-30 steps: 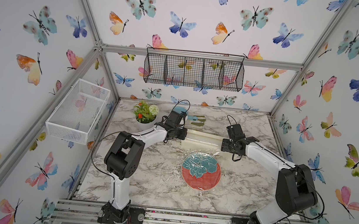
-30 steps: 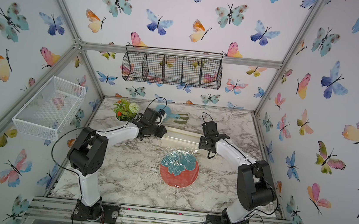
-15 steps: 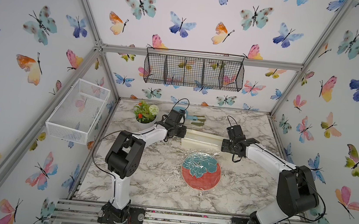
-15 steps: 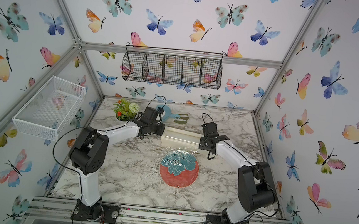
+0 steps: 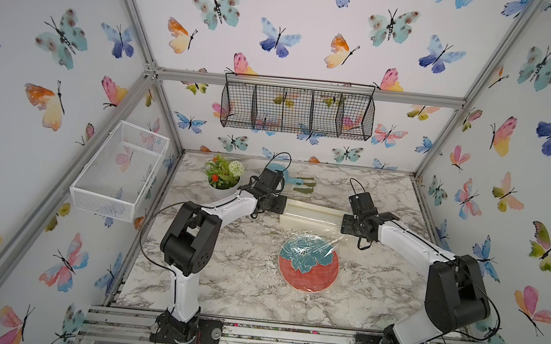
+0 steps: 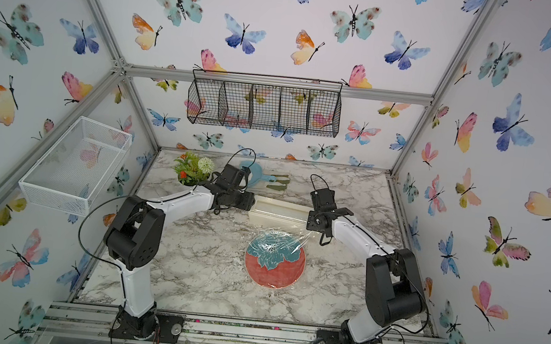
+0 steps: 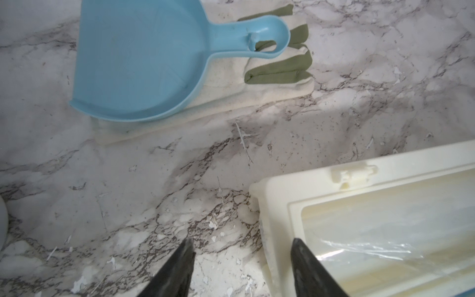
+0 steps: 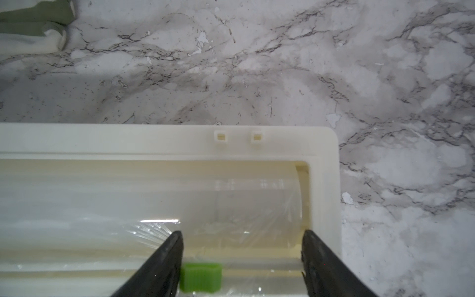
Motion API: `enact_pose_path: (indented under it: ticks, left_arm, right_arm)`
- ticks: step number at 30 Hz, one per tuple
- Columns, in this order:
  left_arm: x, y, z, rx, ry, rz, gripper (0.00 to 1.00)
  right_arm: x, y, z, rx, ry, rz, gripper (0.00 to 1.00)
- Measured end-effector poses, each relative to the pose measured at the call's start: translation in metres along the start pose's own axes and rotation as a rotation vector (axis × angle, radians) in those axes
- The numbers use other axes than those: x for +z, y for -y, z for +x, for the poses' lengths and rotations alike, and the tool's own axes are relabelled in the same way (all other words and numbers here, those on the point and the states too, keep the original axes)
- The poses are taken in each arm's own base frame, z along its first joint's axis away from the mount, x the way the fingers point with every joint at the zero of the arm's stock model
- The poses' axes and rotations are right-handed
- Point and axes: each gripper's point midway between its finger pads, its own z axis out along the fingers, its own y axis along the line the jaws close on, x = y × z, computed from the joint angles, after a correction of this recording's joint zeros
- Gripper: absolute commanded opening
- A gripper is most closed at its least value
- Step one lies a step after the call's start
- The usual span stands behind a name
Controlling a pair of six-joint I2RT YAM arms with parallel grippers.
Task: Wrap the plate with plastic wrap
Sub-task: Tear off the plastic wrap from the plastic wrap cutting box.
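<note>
Since a second ago the left end effector point(image 7: 242, 241) has spread: jaws wide, empty, astride the dispenser box's point(image 5: 311, 215) end. The right end effector point(image 8: 242, 232) hangs wide over the green tab point(image 8: 200, 277). It seems best to brace the box, pinch the tab and slide it along the box's long axis, which runs arm to arm. The plastic wrap point(image 5: 316, 238) trails toward the arm bases onto the plate point(image 5: 308, 277), flat on the tabletop point(image 5: 238, 280).

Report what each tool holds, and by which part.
Nothing is held. The left tool is open over one end of the box; the right tool is open over the other end.
</note>
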Motion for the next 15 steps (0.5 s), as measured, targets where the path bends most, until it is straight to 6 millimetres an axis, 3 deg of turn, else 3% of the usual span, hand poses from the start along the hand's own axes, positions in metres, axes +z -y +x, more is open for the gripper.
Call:
enact_pose_path:
  ticks: [4,9,15]
  left_arm:
    - [0.0078,0.0060,-0.0100,0.026,-0.011,-0.038,0.58]
    - [0.0074,0.0041,-0.0107,0.017,-0.011,-0.073,0.70]
    - [0.0033,0.0035,-0.0079,0.004,-0.028,-0.082,0.71]
  right_arm:
    - [0.0002,0.0043,0.0014,0.001,-0.008,0.015,0.74]
    - [0.0002,0.0047,0.0016,0.000,-0.008,0.017,0.74]
    - [0.0002,0.0046,0.0014,-0.003,-0.008,0.016,0.74]
